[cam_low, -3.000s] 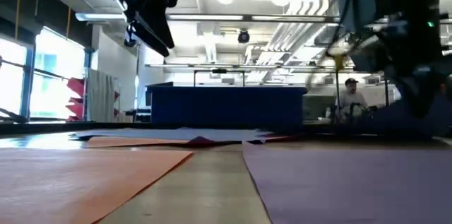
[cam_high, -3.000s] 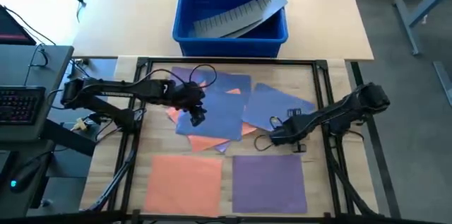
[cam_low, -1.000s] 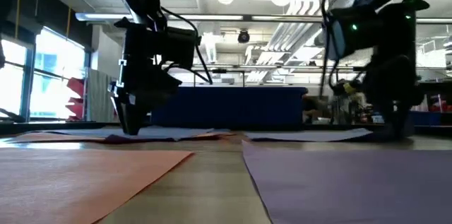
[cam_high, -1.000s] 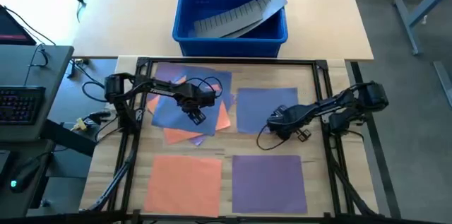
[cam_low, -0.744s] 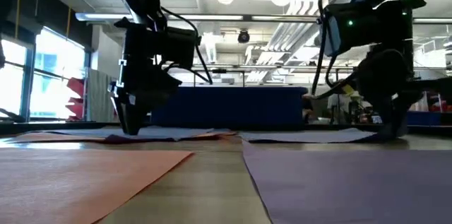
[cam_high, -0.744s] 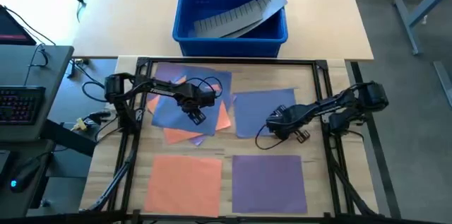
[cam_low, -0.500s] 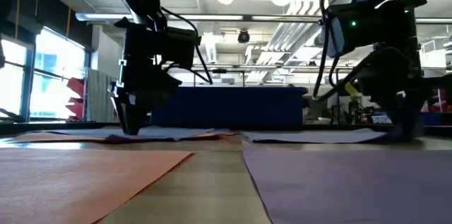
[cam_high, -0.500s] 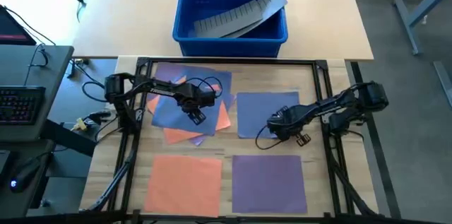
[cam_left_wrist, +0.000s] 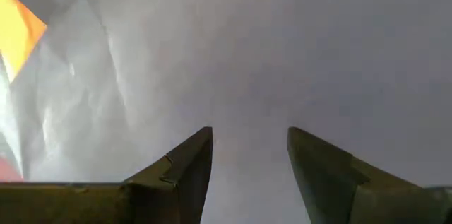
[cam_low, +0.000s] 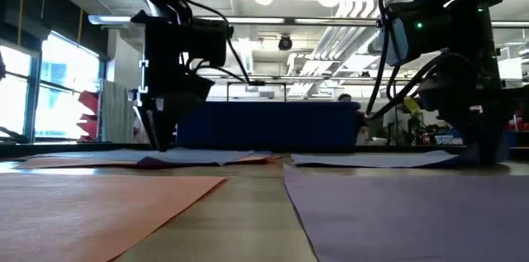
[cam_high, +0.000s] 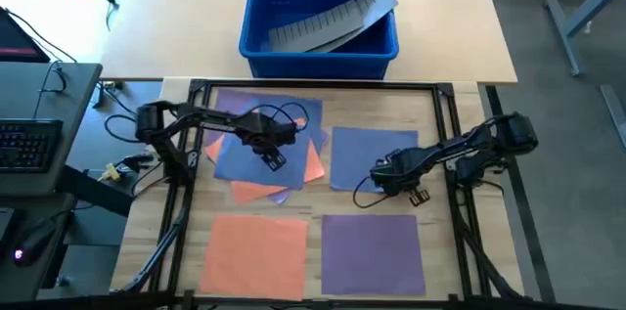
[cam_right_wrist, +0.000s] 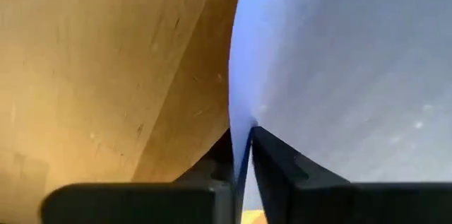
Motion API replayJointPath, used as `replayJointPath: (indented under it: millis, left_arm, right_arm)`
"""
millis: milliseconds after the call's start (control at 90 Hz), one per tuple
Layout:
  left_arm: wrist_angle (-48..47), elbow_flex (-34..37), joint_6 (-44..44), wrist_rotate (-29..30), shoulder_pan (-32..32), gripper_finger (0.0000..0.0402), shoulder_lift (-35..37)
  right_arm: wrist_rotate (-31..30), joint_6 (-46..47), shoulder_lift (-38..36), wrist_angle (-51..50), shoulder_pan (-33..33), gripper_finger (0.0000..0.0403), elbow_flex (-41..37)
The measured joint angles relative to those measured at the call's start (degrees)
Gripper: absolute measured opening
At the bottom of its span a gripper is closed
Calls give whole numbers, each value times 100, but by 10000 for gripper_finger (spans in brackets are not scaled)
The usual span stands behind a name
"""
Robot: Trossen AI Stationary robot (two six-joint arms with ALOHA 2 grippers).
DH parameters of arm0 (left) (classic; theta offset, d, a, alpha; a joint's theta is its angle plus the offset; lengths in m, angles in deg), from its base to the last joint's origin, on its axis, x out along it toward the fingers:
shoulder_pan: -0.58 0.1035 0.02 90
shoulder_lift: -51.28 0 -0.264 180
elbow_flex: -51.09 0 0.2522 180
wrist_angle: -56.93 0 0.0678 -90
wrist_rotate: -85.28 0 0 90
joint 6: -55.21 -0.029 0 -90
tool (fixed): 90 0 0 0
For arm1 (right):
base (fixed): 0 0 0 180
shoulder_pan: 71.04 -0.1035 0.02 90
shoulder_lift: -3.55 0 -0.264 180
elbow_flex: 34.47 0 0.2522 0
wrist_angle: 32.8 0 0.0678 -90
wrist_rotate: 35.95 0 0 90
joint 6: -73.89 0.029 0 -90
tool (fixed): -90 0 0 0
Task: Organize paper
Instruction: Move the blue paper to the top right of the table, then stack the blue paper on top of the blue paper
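Right gripper (cam_right_wrist: 242, 155): fingers pinched on the thin edge of a smooth blue sheet (cam_high: 372, 158) lying flat on the wood-grain table (cam_high: 440, 242). Left gripper (cam_left_wrist: 247, 155): fingers spread, pointing down onto the crinkled top sheet of the overlapping blue, orange and purple pile (cam_high: 256, 158).

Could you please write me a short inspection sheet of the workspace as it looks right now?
Surface: wooden table, bare strips between sheets.
Job's things: orange sheet and purple sheet lie flat at the front; lone blue sheet; mixed pile unsorted.
Clutter: blue bin holding a grey ridged strip.
Grippers: left gripper open over the pile; right gripper shut on the blue sheet's edge.
Cables: loose loops at both wrists.
Surroundings: keyboard.
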Motion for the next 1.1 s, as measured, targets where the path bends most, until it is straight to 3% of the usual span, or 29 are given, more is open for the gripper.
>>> replayJointPath:
  millis: [211, 356, 544, 711, 867, 1000, 1100]
  left_arm:
    - [-14, 0, 11, -21, 0, 165, 201]
    - [-125, -81, 57, -28, 0, 165, 488]
    - [-320, -371, 55, -95, -2, 165, 992]
    - [-759, -416, 303, -703, -129, 165, 1522]
    - [-856, 245, 817, -1211, -385, 162, 2158]
    - [-644, 1254, 1391, -1528, -450, 142, 2677]
    - [32, 1872, 1513, -1970, -403, 123, 2895]
  right_arm:
    - [-213, -207, 0, -47, -22, 150, 0]
    - [-323, -443, 2, -674, -54, 195, 229]
    - [90, -292, 2, -1030, -55, 215, 778]
    - [465, 632, 2, -919, 113, 213, 1375]
    - [1208, 1634, 0, 263, 781, 212, 1889]
    - [1404, 2635, 0, 1910, 1571, 211, 2073]
    - [1681, 3739, 141, 3435, 2229, 211, 2086]
